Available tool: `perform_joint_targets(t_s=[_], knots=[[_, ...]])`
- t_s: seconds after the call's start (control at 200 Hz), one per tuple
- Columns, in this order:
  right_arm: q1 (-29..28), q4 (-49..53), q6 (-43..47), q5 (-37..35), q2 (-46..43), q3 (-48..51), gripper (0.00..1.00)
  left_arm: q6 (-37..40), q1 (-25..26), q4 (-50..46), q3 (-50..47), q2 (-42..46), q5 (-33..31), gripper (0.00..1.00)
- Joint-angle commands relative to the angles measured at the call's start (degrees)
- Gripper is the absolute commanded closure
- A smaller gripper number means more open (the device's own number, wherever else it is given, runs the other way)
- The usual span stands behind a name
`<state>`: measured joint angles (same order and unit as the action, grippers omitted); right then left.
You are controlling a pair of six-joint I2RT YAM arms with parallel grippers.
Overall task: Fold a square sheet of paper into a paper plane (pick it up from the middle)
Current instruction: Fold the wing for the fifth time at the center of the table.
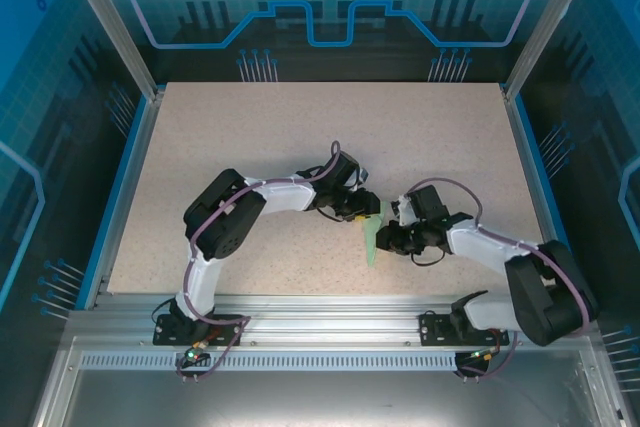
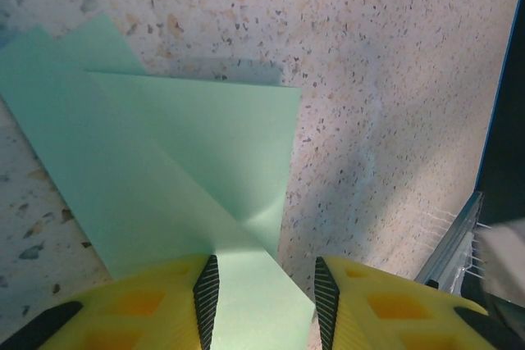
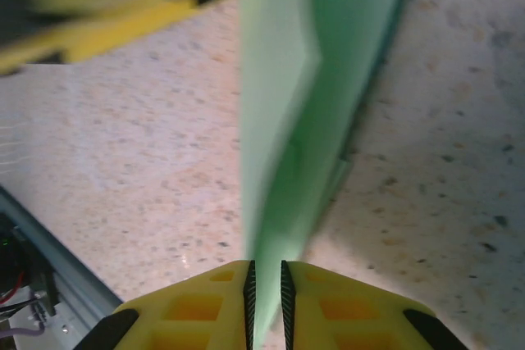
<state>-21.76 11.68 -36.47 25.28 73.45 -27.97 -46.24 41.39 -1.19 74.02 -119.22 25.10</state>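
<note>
Overhead, the left gripper (image 1: 360, 211) reaches in from the left of centre frame over the speckled table (image 1: 300, 137). Its wrist view shows the left gripper (image 2: 264, 266) with jaws standing apart, a narrow end of the mint-green paper (image 2: 189, 161) running between them and folded flaps overlapping toward the upper left. At mid-frame overhead, the paper (image 1: 373, 239) appears as a slim pale strip between the two arms. From the right, the right gripper (image 3: 266, 268) has its pads nearly together, still a little apart around the paper's (image 3: 295, 120) edge, which rises toward the top of that frame.
</note>
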Motion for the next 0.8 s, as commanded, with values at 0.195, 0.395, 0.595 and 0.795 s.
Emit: perform_joint_targets(t_s=[0.195,0.395,0.595,0.795], knots=[[-4.97,-3.29,-1.99,3.09,-0.14,-1.13,0.81,0.18,0.36,-0.53,0.72,-1.89,0.25,0.6],[-5.97,-4.55,-1.38,2.61,6.67,-2.01,0.81,0.49,0.31,-0.66,0.83,-1.98,0.58,0.6],[-3.4,-5.12,-0.34,2.19,9.8,1.67,0.82,0.71,0.36,-0.7,0.89,-1.78,0.65,0.6],[-2.87,-5.8,0.25,2.52,12.81,2.93,0.84,0.8,0.2,-0.79,1.55,-1.82,0.44,0.6]])
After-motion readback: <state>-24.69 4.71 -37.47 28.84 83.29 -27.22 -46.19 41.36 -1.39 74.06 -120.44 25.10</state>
